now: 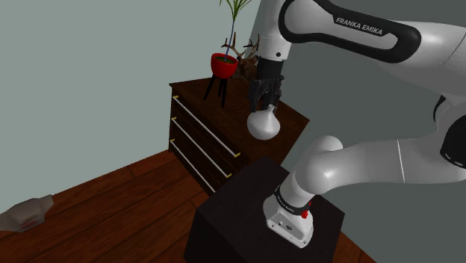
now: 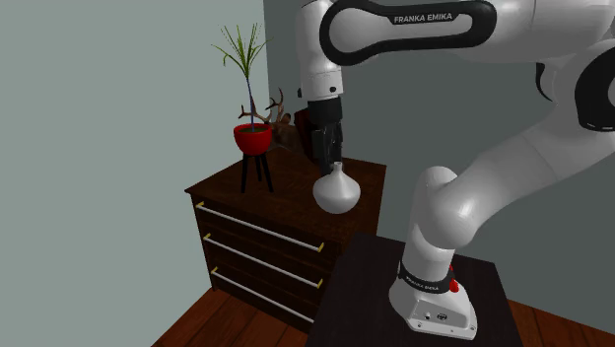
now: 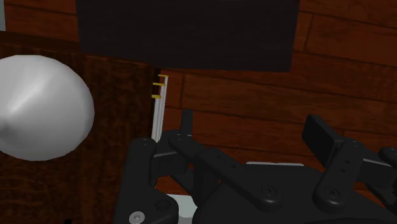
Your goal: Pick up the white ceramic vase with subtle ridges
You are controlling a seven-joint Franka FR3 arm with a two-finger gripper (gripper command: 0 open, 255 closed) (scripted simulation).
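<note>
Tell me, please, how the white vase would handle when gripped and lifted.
The vase has a smooth round body, so it would probably slip in the jaws; its narrow neck looks the surer hold. Tipped over on the dresser, it would likely roll.

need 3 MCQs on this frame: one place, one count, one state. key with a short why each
1. The white vase is:
A. on the floor
B. over the dresser top
C. on the black stand

2. The dresser front has how many gold handles?
A. two
B. three
C. five

3. The end effector fingers are:
A. apart, nothing between them
B. clasping the vase
C. clasping the plant

Key:
1. B: dark wood lies behind it in the wrist view.
2. B: three bars, stacked.
3. A: floor shows between them, vase off beside.
</note>
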